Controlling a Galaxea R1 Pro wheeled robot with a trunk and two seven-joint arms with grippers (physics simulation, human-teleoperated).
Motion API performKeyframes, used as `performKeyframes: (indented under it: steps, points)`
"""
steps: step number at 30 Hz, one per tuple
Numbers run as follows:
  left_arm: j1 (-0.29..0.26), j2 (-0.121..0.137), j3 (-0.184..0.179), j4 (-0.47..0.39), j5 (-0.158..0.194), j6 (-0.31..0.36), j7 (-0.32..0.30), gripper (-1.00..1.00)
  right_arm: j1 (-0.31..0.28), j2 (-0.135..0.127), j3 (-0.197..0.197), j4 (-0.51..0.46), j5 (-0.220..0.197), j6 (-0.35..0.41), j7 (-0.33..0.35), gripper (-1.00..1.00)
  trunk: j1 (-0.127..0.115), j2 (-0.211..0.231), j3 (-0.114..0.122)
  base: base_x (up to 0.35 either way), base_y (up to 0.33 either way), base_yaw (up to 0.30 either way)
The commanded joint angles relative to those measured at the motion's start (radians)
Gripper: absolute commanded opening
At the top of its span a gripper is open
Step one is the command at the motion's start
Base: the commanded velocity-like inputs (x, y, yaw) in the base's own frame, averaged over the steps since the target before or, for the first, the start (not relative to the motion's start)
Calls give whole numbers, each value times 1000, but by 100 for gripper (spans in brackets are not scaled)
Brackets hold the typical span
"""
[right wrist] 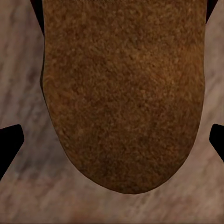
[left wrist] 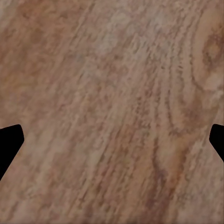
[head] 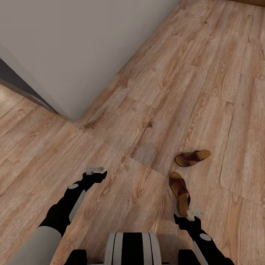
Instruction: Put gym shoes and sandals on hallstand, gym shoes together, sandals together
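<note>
Both sandals lying on corridor floor front-right of robot: near sandal pointing away, far sandal sitting just beyond, turned sideways. Right gripper hovering right over near sandal's heel end, tan footbed sitting between its wide-open jaws, nothing gripped. Left gripper hanging over bare planks, jaws also spread wide, holding nothing. Grey wall looming upper left.

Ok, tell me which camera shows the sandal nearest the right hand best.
The head view: the near sandal shows almost whole there, lying on the floor just ahead of the right hand. The right wrist view gives a close-up of its tan footbed end, between the open fingertips. The left wrist view shows wood planks.
</note>
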Motion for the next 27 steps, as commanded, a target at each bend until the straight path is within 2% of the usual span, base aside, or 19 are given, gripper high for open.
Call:
performKeyframes:
  steps: [1, 11, 24, 25, 27]
  points:
    - [0, 1, -2, -1, 10, 6, 1, 100, 0, 0, 0, -1, -5, 2, 0, 100, 0, 0, -1, 0, 0, 0]
    - [0, 0, -2, -1, 10, 4, 1, 100, 0, -1, -2, -2, -5, 3, 0, 100, 0, 0, -1, 0, 0, 0]
    - [0, 0, -2, -2, 10, 3, 1, 100, 0, -2, -4, -30, -5, 4, 0, 100, 0, 0, -1, 74, 0, 0]
    - [0, 0, -2, -2, 10, 3, 1, 100, 0, -2, -4, -32, -5, 4, 0, -100, 0, 0, -1, 9, 0, 0]
    - [0, 0, -2, -2, 10, 3, 1, 100, 0, -2, -4, -32, -6, 4, 1, -100, 0, 0, -1, 5, 0, 0]
